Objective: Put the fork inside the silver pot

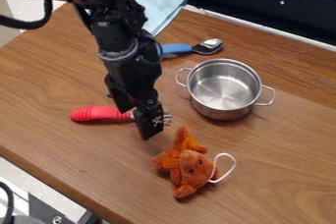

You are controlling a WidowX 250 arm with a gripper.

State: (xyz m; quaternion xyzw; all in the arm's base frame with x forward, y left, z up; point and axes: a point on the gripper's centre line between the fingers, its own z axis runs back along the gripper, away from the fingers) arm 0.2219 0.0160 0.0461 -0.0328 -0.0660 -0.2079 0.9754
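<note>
Hanging steeply over red-handled fork (98,114), end effector (135,124) released, fingers spread apart.

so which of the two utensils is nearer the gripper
The fork, the red-handled one, right at the gripper. The blue-handled spoon lies farther off, by the cloth.

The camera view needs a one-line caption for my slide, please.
End effector at a red-handled fork, with a silver pot and an orange plush toy nearby on a wooden table.
</note>
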